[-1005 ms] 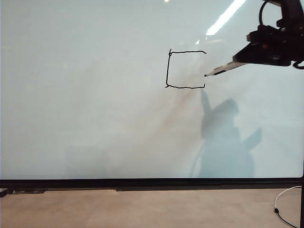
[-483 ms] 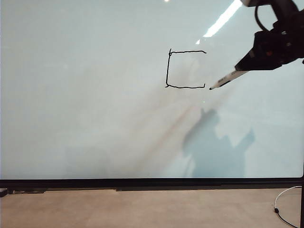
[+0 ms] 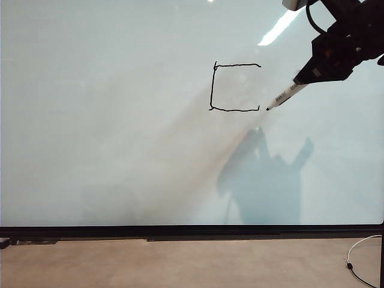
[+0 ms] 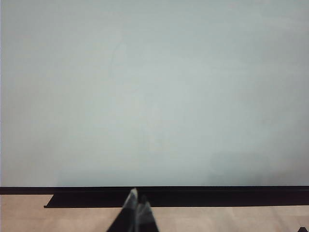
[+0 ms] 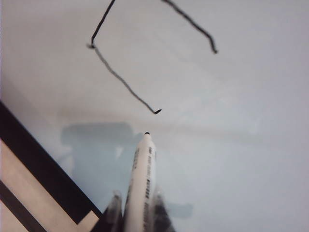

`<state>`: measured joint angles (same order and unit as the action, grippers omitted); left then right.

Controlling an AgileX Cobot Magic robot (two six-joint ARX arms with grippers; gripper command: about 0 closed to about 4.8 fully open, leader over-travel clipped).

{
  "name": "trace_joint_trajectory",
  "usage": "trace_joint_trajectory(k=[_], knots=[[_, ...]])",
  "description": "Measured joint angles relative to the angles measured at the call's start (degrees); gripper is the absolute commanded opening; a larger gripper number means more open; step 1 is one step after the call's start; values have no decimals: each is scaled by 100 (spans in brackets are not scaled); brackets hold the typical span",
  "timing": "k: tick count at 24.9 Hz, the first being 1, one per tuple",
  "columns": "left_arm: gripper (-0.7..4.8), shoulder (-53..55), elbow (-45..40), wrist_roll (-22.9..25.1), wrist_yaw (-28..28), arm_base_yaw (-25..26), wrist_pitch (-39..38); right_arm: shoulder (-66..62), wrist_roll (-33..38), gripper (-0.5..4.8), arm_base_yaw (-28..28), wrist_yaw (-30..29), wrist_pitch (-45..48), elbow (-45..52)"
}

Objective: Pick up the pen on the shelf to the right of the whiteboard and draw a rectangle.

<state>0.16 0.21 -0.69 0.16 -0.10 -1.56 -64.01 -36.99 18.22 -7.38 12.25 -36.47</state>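
The whiteboard (image 3: 108, 132) fills the exterior view. On it is a rectangle (image 3: 237, 65) with top, left and bottom sides drawn in black and the right side open. My right gripper (image 3: 302, 78) reaches in from the upper right, shut on the white pen (image 3: 287, 95). The pen's dark tip sits just right of the bottom line's end. In the right wrist view the pen (image 5: 141, 179) sticks out between the fingers of the right gripper (image 5: 136, 203), short of the drawn line (image 5: 123, 81). My left gripper (image 4: 137, 200) is shut, empty, low before the board (image 4: 154, 96). The shelf is out of view.
The board's black bottom frame (image 3: 192, 231) runs above the tan floor (image 3: 180, 264). A white cable (image 3: 360, 252) lies at the lower right. The arm's shadow (image 3: 264, 174) falls on the board below the drawing.
The right gripper has turned and swung the pen tip down from beside the open right side to the bottom right corner. Its shadow has slid left.
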Motion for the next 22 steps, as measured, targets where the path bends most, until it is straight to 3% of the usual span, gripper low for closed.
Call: trace_joint_trajectory(k=[22], knots=[[-5,0,0,0,2,0,-2,-592,-503,-5,83,9,-63,-463]])
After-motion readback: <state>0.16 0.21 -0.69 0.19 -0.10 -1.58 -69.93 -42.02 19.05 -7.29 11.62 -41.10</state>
